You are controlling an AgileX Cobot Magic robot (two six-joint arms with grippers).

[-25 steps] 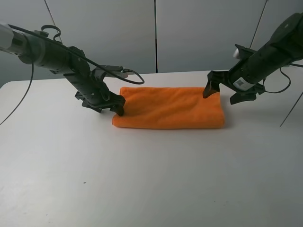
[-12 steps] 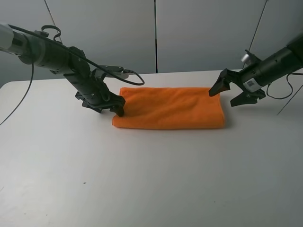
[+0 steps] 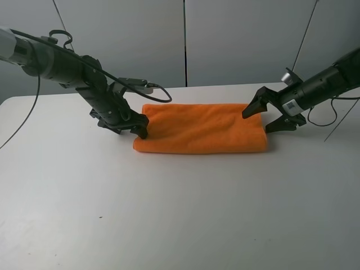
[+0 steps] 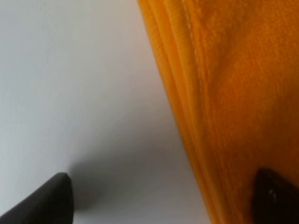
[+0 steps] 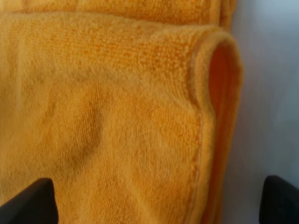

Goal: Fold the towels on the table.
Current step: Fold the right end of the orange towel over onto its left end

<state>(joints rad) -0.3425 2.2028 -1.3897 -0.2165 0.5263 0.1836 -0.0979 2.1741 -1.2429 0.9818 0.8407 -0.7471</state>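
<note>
Orange towel lies folded in a long strip toward the back of the white table. The left gripper has its jaws apart at the left end, and the right gripper has its jaws apart straddling the right end. Risk: pinching only the top layers, which look loosely stacked, would peel the fold open. The black cable just behind the left end might snag.

The towel is bright orange, one even colour over all its surface; in the right wrist view the hollows of the cloth are a little darker. The bench is plain matte white, with a soft grey shadow beside the cloth and one small dark speck. The left pincer and the right pincer are both black. The right arm carries a small white label with dark print. The wall is pale grey with thin dark seams.
</note>
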